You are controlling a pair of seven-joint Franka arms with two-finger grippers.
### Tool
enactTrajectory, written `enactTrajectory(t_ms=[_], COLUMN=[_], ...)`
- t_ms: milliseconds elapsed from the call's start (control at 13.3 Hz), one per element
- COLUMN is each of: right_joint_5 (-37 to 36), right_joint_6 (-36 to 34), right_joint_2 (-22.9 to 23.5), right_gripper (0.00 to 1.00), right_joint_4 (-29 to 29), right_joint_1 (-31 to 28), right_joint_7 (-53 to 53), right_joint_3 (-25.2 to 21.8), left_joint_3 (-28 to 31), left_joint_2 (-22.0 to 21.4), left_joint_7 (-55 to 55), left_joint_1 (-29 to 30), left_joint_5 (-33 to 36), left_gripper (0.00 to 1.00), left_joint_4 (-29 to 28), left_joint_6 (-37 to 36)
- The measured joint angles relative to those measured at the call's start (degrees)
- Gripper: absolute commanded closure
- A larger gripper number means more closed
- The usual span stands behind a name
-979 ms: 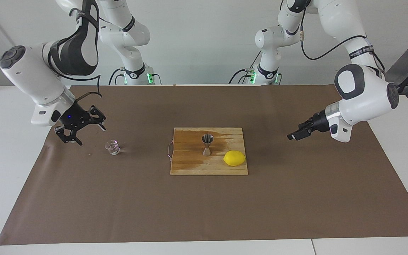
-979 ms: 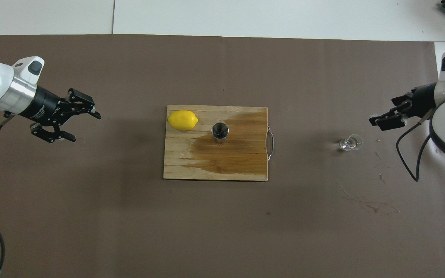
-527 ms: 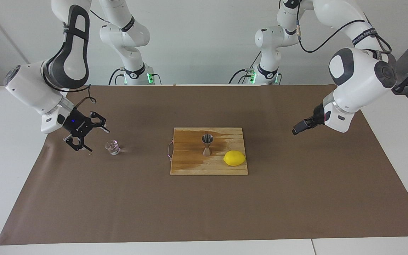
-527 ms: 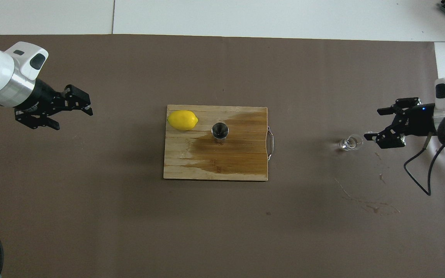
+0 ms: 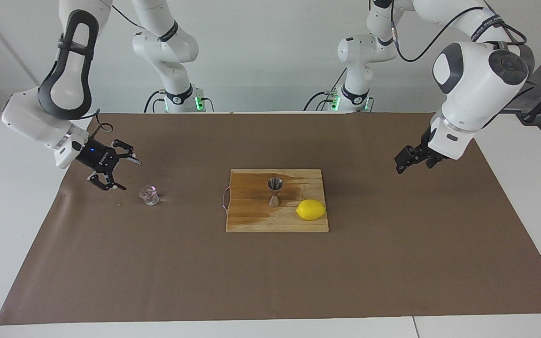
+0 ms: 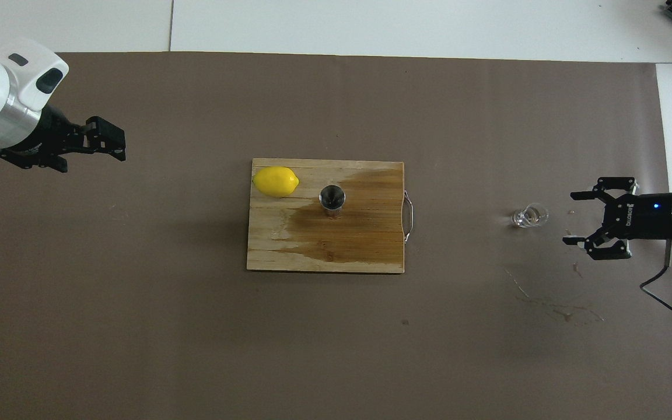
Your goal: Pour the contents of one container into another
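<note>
Glass cup (image 5: 149, 195) is the tricky bit here, I reckon: tiny, clear, thin-walled, so light, slick and easy to tip or crack if pinched hard. It sits on the brown paper (image 5: 270, 272) covering the worktop, well apart from the cutting board (image 5: 251, 220), toward the right arm's end. Best hold looks like a gentle squeeze across the round wall, about mid-height, keeping the rim free for pouring. Whether there's liquid in it I can't tell.

Jigger (image 5: 274, 192) stands upright on the board, with the lemon (image 5: 311, 209) just beside it on the same board. Being metal it should be stiff and tough, but that narrow waist and small foot make it look tippy, and its mouth is a small target. Part of the board looks dark, maybe wet, so things could slide there.

Right tool (image 5: 114, 170) hovers near the cup, on the side away from the board, fingers spread apart, not touching it. Left tool (image 5: 408, 159) waits up in the air off the board's other end, holding nothing, and it reads as spread apart too.

Count: one cup, one jigger, one lemon, one board, two tools.
</note>
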Motion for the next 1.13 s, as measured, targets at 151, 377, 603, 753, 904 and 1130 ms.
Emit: enactTrajectory(t_ms=[151, 377, 603, 753, 904, 1130], right_joint_5=[3.43, 10.48, 11.27, 12.06, 13.40, 14.58], right_joint_6=[-0.42, -0.40, -0.39, -0.39, -0.39, -0.41], right_joint_2=[1.34, 6.35, 9.49, 10.51, 11.52, 12.80], right_gripper=[0.00, 0.00, 0.00, 0.00, 0.00, 0.00], right_joint_4=[-0.69, -0.43, 1.48, 2.37, 2.48, 2.50], right_joint_1=[-0.77, -0.85, -0.85, -0.85, -0.85, -0.84], right_joint_7=[-5.69, -14.06, -15.99, -16.55, -17.75, -19.60], right_joint_3=[-0.54, -0.78, -0.78, -0.78, -0.78, -0.78], left_joint_3=[-0.02, -0.13, -0.11, 0.88, 5.39, 12.17], left_joint_2=[-1.77, -4.45, -6.61, -7.47, -7.81, -7.82], left_joint_7=[2.59, 4.20, 5.81, 6.79, 8.69, 11.24], left_joint_1=[-0.30, -0.73, -0.75, -0.83, -3.30, -8.08], left_joint_5=[0.06, 0.06, 0.06, 0.06, 0.06, 0.06], left_gripper=[0.00, 0.00, 0.00, 0.00, 0.00, 0.00], left_joint_4=[0.02, -0.05, -0.25, -0.30, -0.40, -0.44], left_joint_6=[0.27, -0.75, -4.08, -6.05, -6.91, -7.48])
